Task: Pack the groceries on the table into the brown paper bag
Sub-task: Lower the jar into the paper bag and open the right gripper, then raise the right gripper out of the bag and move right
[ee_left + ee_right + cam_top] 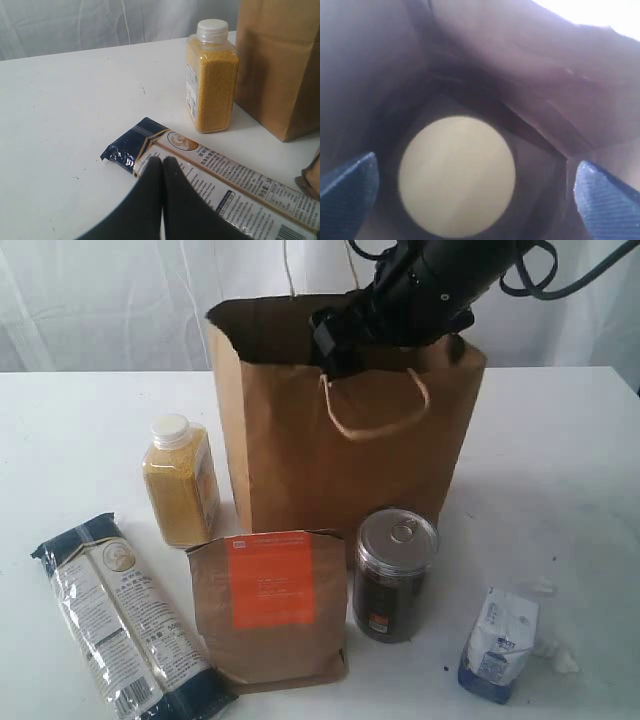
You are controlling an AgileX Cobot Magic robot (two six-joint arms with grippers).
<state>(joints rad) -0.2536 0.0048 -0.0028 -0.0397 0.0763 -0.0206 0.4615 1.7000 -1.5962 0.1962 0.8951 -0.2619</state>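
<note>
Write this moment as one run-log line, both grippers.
right gripper: open, inside brown paper bag, over gold-lidded jar | left gripper: shut, near noodle packet

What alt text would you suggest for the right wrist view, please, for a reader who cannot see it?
Looking down inside the brown paper bag, a jar with a round pale-gold lid sits at the bottom. The right gripper is open, its two blue fingertips spread wide on either side of the jar, apparently clear of it.
</note>
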